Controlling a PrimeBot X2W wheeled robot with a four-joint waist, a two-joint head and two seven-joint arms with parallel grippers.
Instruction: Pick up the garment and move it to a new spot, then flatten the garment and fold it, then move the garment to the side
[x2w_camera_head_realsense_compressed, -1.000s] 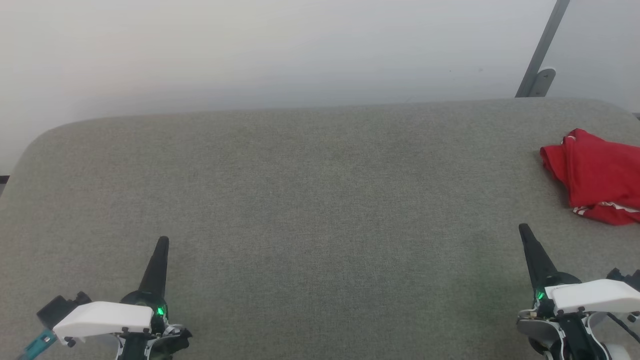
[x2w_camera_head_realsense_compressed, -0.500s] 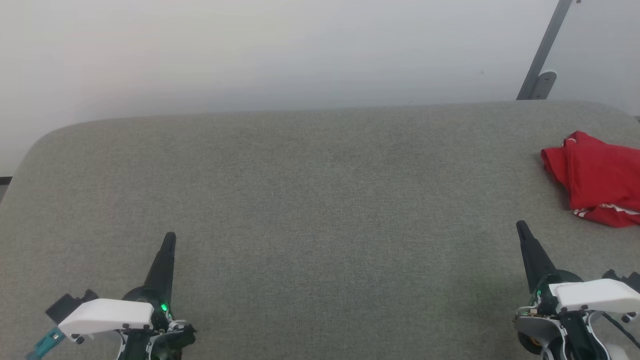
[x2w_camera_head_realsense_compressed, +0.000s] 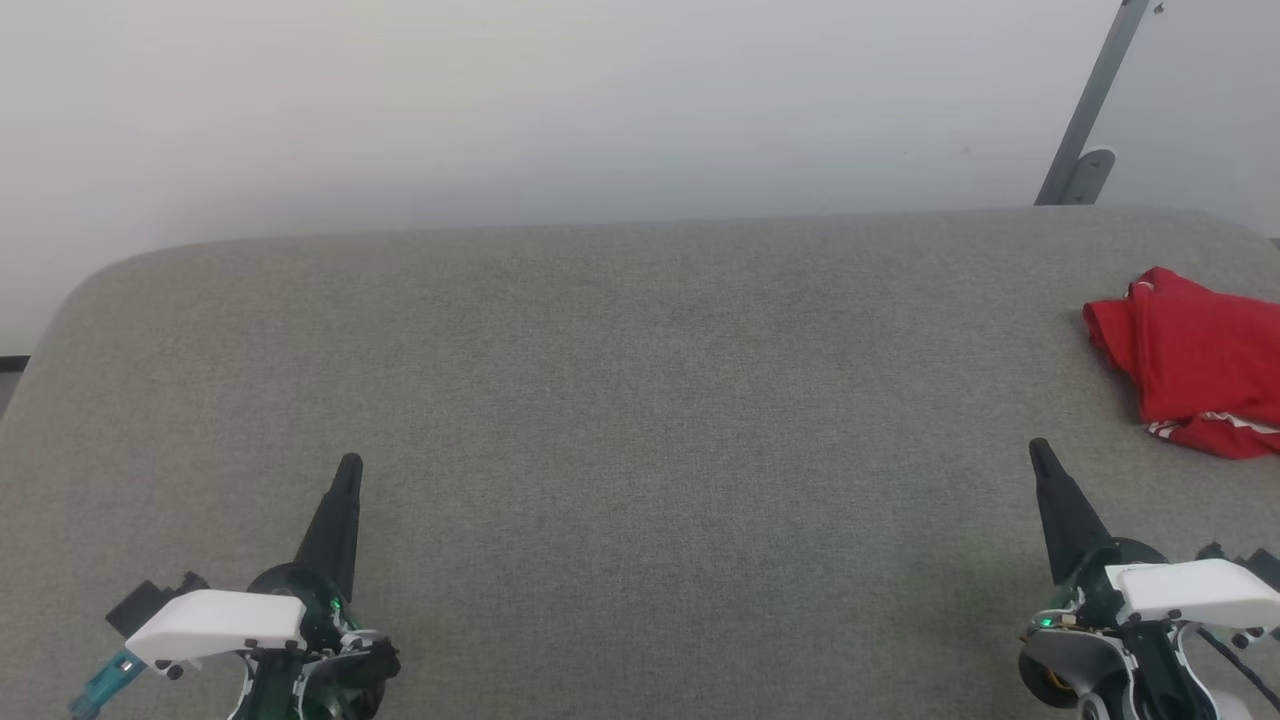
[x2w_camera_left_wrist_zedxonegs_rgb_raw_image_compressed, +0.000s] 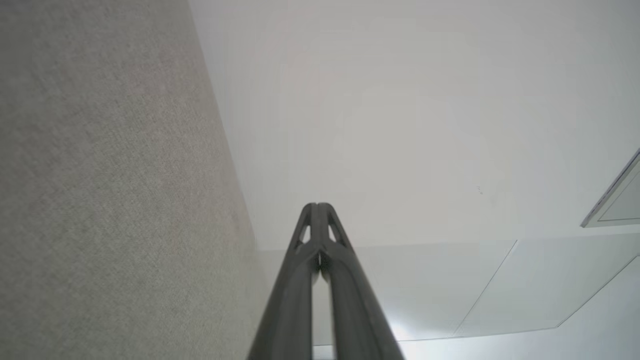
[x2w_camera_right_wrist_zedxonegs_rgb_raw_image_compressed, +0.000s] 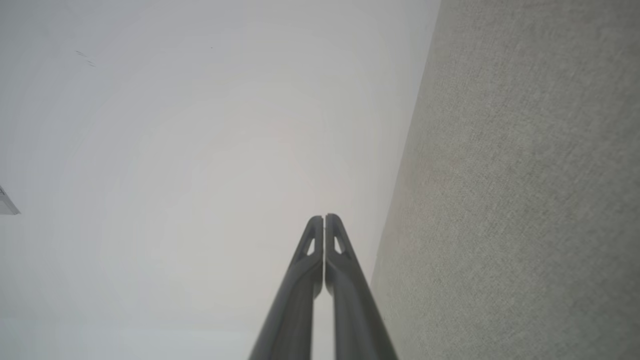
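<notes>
My left gripper (x2w_camera_head_realsense_compressed: 348, 468) sits at the near left over the grey fabric-covered table (x2w_camera_head_realsense_compressed: 640, 400). Its two dark fingers are pressed together into a single point that leans far and a little to the right. Looking along my left wrist, those fingers (x2w_camera_left_wrist_zedxonegs_rgb_raw_image_compressed: 295, 300) meet at the tips and grip nothing. The grey fabric runs down the left of that view, with pale wall beside it.

My right gripper (x2w_camera_head_realsense_compressed: 1038, 450) sits at the near right, closed in the same way and empty, its point leaning far and slightly left. Along my right wrist its fingers (x2w_camera_right_wrist_zedxonegs_rgb_raw_image_compressed: 350, 310) touch at the tips, with the fabric surface on the right and plain white wall on the left. Neither gripper rests on the fabric; both hang well above it.

The garment (x2w_camera_head_realsense_compressed: 1195, 360) lies on the table at the far right, cut off by the right edge of my head view. It is a loosely folded red bundle with a strip of red-and-white striped trim along its near edge. It lies farther away than my right gripper and to its right, apart from it and not touching. It is well apart from my left gripper, with most of the table's width between them.

Behind the table's far right corner a grey metal strut (x2w_camera_head_realsense_compressed: 1090, 120) slants up against the white wall (x2w_camera_head_realsense_compressed: 500, 100).
</notes>
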